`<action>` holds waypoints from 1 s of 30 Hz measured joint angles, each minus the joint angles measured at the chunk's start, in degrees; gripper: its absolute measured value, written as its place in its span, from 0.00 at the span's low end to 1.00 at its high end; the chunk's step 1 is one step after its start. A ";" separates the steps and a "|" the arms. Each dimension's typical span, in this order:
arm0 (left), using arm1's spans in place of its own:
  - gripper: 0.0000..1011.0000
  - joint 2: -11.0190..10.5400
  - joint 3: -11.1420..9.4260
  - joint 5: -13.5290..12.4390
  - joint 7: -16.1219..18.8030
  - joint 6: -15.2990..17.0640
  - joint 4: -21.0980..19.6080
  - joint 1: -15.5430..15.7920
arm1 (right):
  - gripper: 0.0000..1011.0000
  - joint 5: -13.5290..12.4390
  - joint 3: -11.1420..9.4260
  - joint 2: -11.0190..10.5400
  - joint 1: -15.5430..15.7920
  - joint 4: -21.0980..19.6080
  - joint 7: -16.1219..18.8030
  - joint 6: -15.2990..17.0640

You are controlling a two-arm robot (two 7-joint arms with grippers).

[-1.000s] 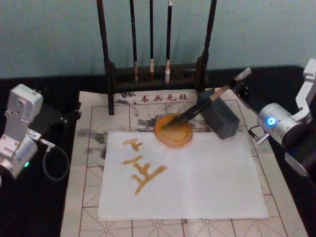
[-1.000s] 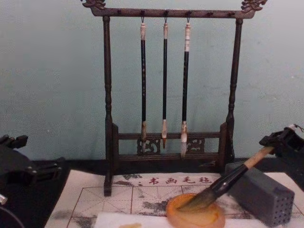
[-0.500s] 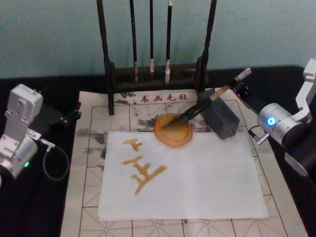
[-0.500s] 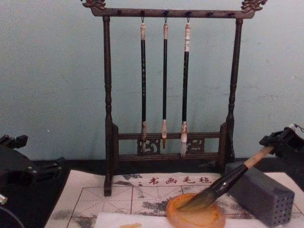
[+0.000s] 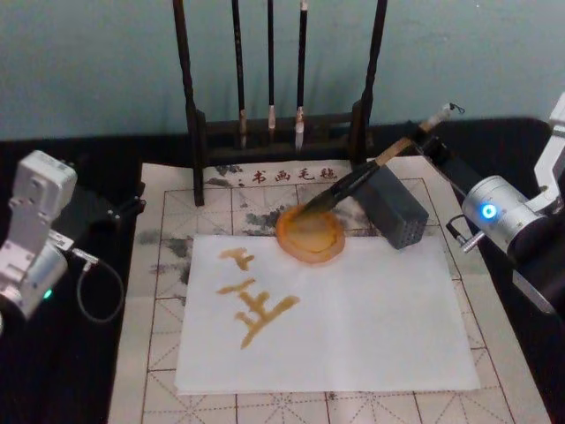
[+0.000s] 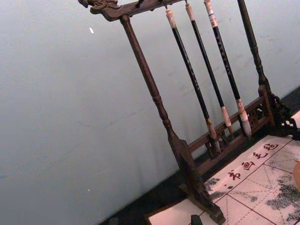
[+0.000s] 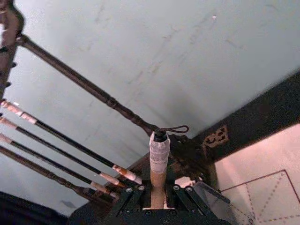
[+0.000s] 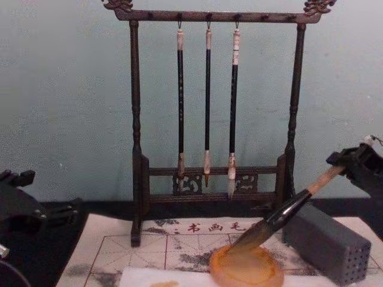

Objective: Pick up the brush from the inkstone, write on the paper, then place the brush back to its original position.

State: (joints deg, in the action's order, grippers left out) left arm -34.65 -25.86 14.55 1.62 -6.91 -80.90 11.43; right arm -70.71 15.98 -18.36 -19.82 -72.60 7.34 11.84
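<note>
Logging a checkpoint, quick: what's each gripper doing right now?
Left gripper: parked at the left; open.
Right gripper: shut on the brush, near the handle's end.

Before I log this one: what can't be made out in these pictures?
- Head and chest views: whether the dark bristle tip of the thick tan-handled calligraphy brush touches the round translucent amber inkstone; too small to tell at its rim.
- Right wrist view: the right tool grips the handle; its own body hides the brush below.
- Chest view: the white paper sheet is cut off by the bottom edge.
- Any view: whether the inkstone holds liquid.
</note>
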 joint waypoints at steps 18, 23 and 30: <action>0.99 0.00 0.00 0.00 0.00 0.00 0.00 0.00 | 0.18 4.79 3.91 -2.72 -0.62 -0.75 3.24 -5.33; 0.99 0.00 0.00 0.00 0.00 0.00 0.00 0.00 | 0.18 7.22 4.30 -2.90 -0.69 -0.61 3.80 -7.15; 0.99 0.00 0.00 0.00 0.00 0.00 0.00 0.00 | 0.18 9.55 4.24 -2.85 -0.68 -0.50 4.08 -7.78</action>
State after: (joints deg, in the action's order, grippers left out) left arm -34.65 -25.86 14.55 1.62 -6.91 -80.90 11.43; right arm -61.16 20.22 -21.21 -20.50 -73.10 11.42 4.06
